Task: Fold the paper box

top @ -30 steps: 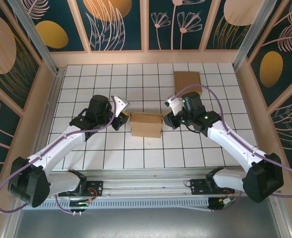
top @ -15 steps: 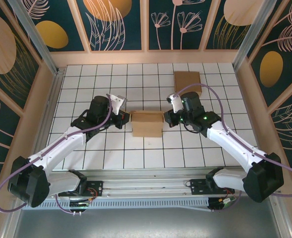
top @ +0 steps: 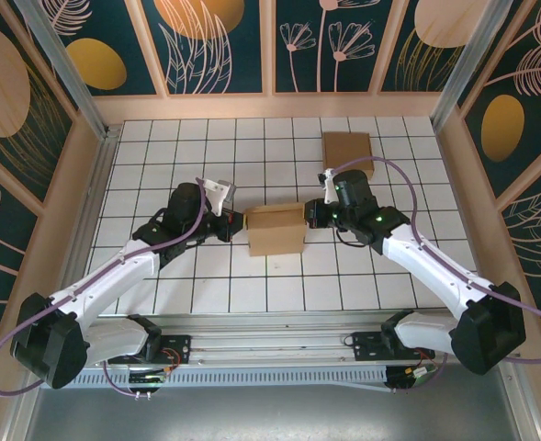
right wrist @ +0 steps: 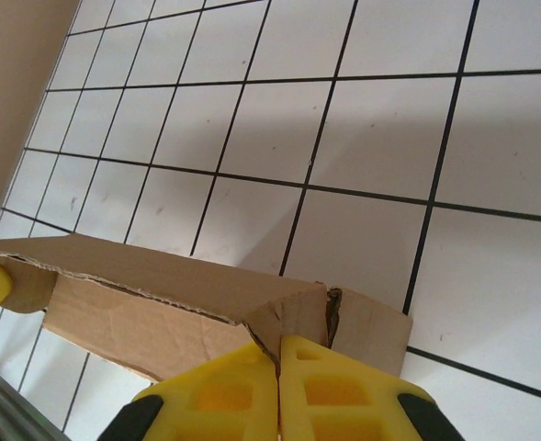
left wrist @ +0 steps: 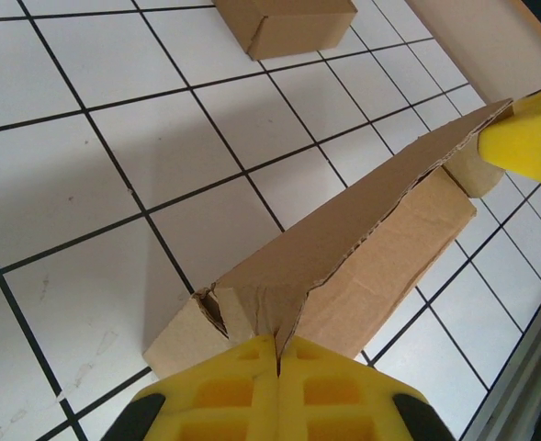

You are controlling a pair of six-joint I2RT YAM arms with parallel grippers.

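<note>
Brown corrugated cardboard box lies near the middle of the white gridded tabletop in the top view, its long axis running left to right; the left jaws meet its left short end and the right jaws its right short end, so neither arm is nearer and the box sits straight between them; a second brown cardboard box rests well apart toward the far right.

From the left wrist, the left jaws are clenched, their yellow pads pressed together on the ragged tip of an end flap; the box stretches away from them along its length to the other arm's yellow pad at the far end.

From the right wrist, the right jaws are likewise clenched on the flap at their own end; the box runs away to the left; any coming fold, I judge, must work along that shared axis, with both ends pinched at once.
</note>
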